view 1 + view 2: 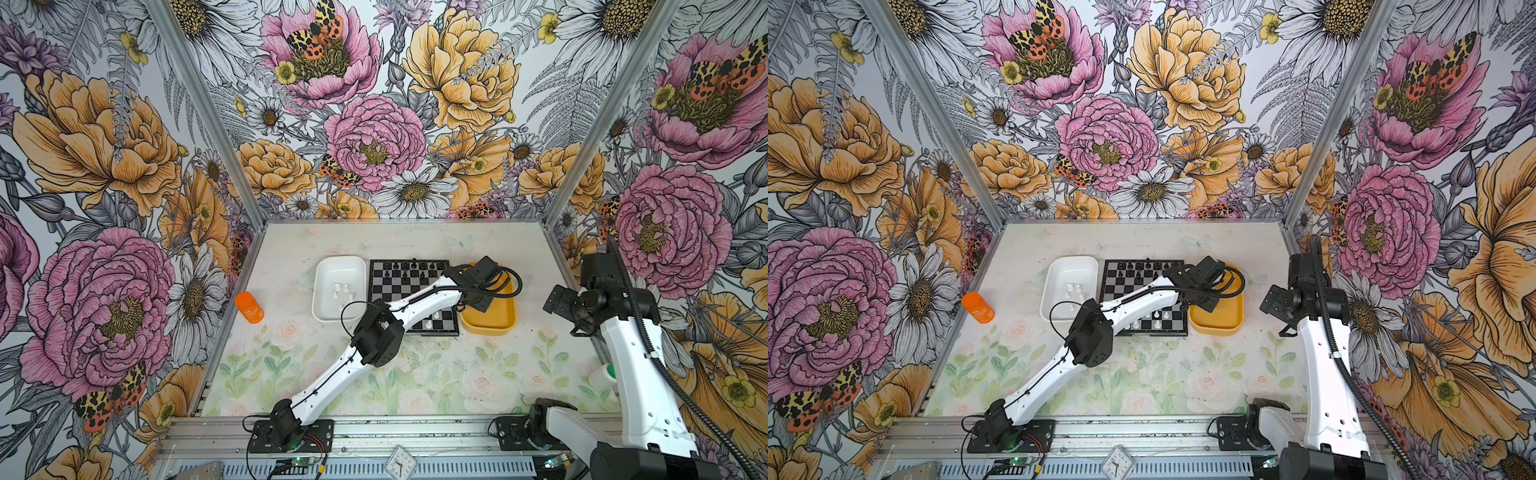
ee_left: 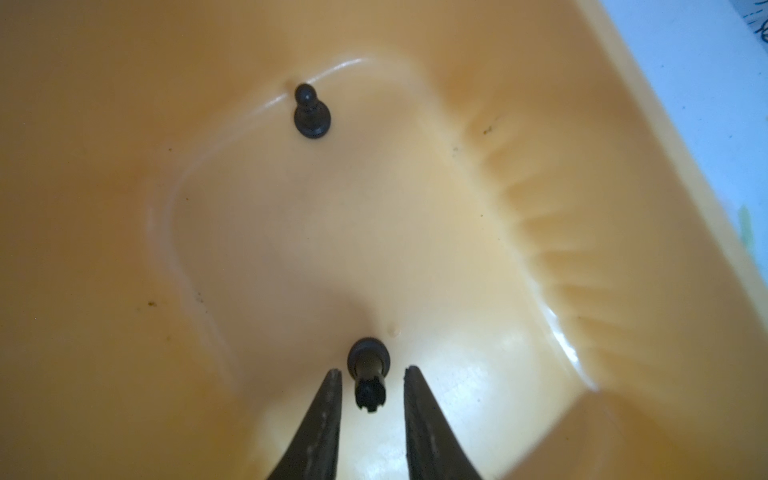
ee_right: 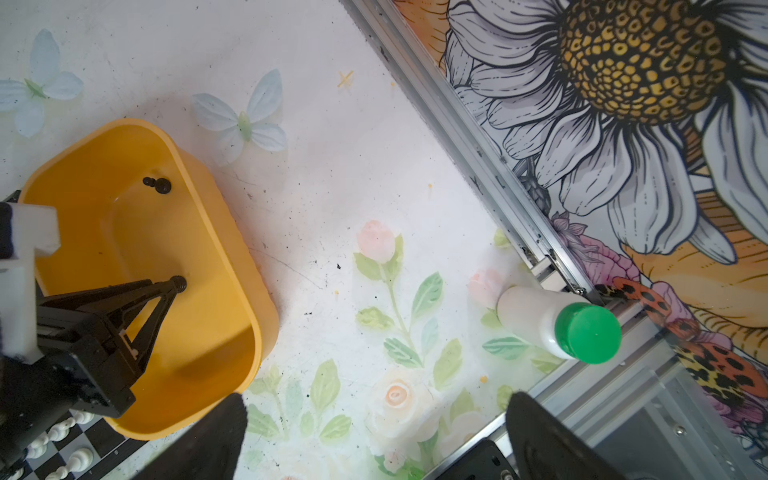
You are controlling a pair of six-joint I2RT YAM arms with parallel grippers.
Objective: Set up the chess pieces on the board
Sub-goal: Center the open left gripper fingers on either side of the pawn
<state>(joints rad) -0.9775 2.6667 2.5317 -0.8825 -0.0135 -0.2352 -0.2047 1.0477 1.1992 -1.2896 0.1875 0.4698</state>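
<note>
My left gripper [image 2: 372,374] reaches across the board [image 1: 390,286] into the yellow tray [image 1: 498,324]. Its jaws stand narrowly open on either side of a black rook [image 2: 369,382], with a small gap showing on each side. A black pawn [image 2: 311,112] sits further along the tray floor. Black chess pieces [image 1: 405,266] line the board's far rows, and white ones [image 1: 1156,324] stand at its near edge. More white pieces [image 1: 343,291] lie in the white tray [image 1: 328,282]. My right gripper [image 3: 374,415] hangs wide open over the table, right of the yellow tray [image 3: 232,249], holding nothing.
An orange bottle [image 1: 248,306] lies left of the white tray. A white bottle with a green cap [image 3: 557,328] stands by the right wall rail. A small clock [image 1: 401,463] rests on the front rail. The left arm's forearm covers part of the board.
</note>
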